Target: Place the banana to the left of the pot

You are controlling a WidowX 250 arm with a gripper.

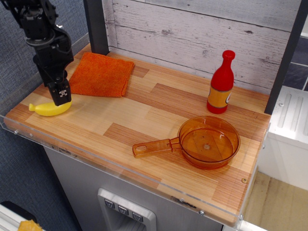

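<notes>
The yellow toy banana [48, 109] lies on the wooden counter at its front-left corner. My black gripper [58, 94] has come down on the banana's right end. Its fingers [62, 92] look spread and touch or nearly touch the banana's top; the far finger is mostly hidden behind the near one. The amber-orange pot [209, 141] sits at the front right, its long handle [153, 147] pointing left toward the middle of the counter. The banana is far to the left of the pot.
An orange cloth [102, 74] lies at the back left, just behind the gripper. A red bottle [221, 84] stands at the back right behind the pot. A dark post [95, 24] rises at the back left. The counter's clear front lip [96, 161] runs along the near edge.
</notes>
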